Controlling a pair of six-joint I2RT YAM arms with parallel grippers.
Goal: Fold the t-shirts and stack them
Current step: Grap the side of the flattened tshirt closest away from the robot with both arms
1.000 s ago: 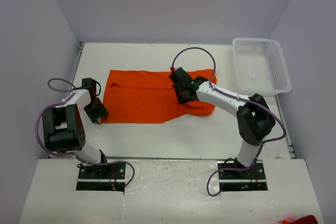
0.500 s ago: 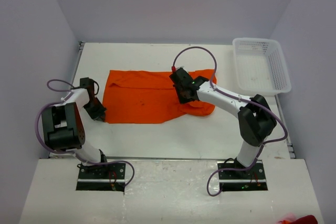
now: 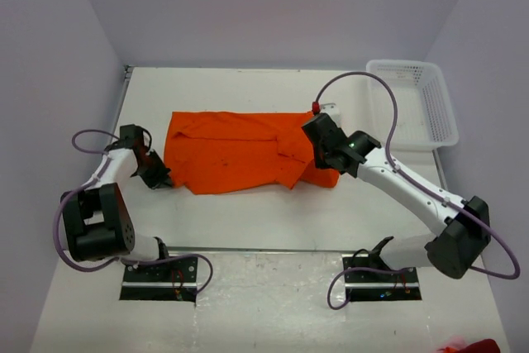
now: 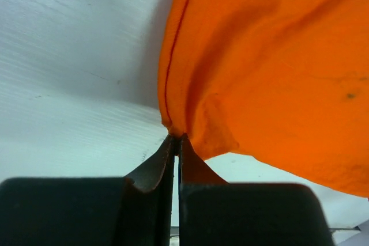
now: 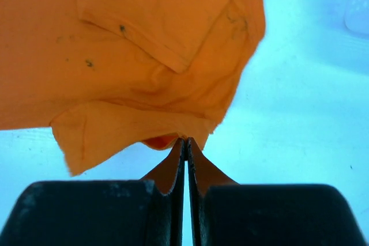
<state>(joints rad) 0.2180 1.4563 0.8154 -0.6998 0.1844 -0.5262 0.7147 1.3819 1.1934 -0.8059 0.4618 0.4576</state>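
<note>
One orange t-shirt (image 3: 231,150) lies spread across the middle of the table, wrinkled, with its right end bunched and partly folded over. My left gripper (image 3: 159,178) is shut on the shirt's near left corner; in the left wrist view the fingertips (image 4: 176,138) pinch the hem of the t-shirt (image 4: 271,67). My right gripper (image 3: 317,131) sits over the shirt's right end, shut on an edge of the cloth. In the right wrist view the gripper (image 5: 187,140) pinches part of the t-shirt (image 5: 132,44), which is lifted above the table while most of the shirt lies on it.
A white mesh basket (image 3: 431,88) stands at the far right corner of the table, with nothing seen in it. Both arm bases sit at the near edge. Grey walls enclose the table on three sides.
My left gripper has shut on the shirt's left corner. My right gripper moved right with the cloth in it, and its arm swung out to the right. The shirt's right end shifted with it.
</note>
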